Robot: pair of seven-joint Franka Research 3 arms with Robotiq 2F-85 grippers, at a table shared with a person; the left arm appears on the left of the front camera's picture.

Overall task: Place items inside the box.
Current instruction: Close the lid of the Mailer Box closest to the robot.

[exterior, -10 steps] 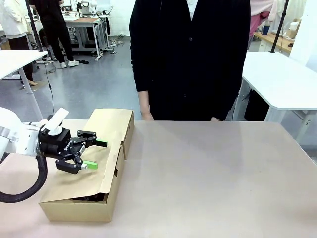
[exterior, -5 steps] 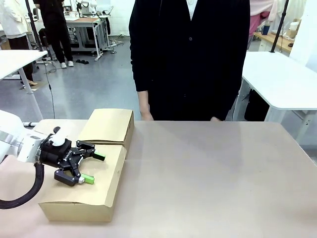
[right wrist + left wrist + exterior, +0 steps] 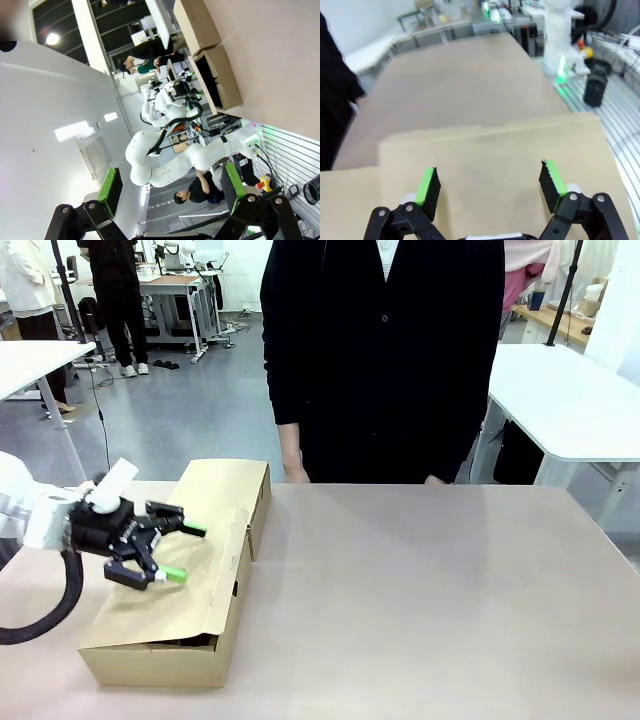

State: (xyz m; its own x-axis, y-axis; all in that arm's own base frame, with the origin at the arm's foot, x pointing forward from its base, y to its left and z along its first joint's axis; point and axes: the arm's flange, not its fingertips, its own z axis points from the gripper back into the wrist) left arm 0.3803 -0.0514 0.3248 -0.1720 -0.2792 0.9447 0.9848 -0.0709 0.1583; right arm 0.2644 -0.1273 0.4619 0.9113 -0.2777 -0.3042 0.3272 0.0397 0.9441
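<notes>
A brown cardboard box (image 3: 150,665) lies at the table's left, its far flap (image 3: 225,490) and near flap (image 3: 185,610) folded over the top. The near flap stands slightly raised, leaving a dark gap at the front. The items are hidden inside. My left gripper (image 3: 185,553) hovers open just above the near flap, holding nothing. In the left wrist view the left gripper (image 3: 489,184) spreads its green pads (image 3: 427,185) over the bare cardboard flap (image 3: 490,145). My right gripper (image 3: 171,184) is open and empty, far from the box (image 3: 215,75).
A person in black stands at the far edge of the table (image 3: 420,580), one hand (image 3: 295,472) near the edge behind the box. Other white tables and people stand farther off.
Half a second ago the left gripper pressed the near flap down flat. It has since lifted and drawn back to the left, and the flap has sprung up a little.
</notes>
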